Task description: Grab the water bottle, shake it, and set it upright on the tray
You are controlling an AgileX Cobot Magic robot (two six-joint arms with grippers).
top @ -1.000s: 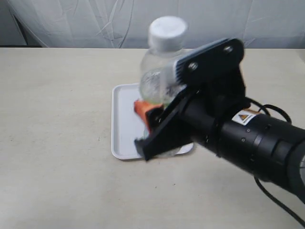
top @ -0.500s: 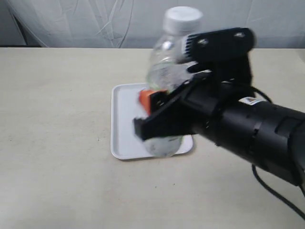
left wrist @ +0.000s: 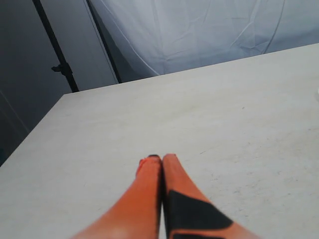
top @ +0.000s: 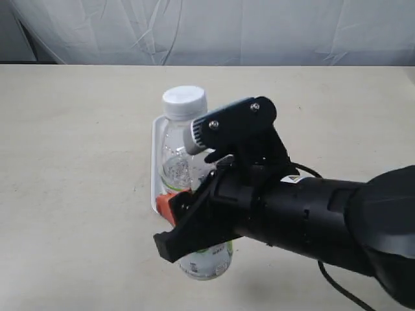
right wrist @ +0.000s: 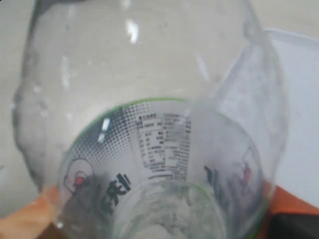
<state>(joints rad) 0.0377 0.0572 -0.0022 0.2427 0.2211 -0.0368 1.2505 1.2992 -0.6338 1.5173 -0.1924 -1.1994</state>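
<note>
Your right gripper (top: 180, 191) pinched the water bottle (top: 176, 159) across its body, cap up and a little tilted. I judge this grip kept it firm for the shaking. The bottle hung in the air in front of the tray (top: 157, 149) and did not stand on it. Your left gripper (left wrist: 159, 162) had its fingers pressed together on nothing, over the table (left wrist: 224, 124), probably to stay out of the way. Compared with half a second before, the bottle was lower and more to the left.

Arms: right engaged, left idle.
Right gripper (top: 188, 181) held aloft, jaws clamped across the water bottle (top: 176, 152); left gripper (left wrist: 160, 164) also aloft, orange fingers (left wrist: 144, 199) pressed together.
</note>
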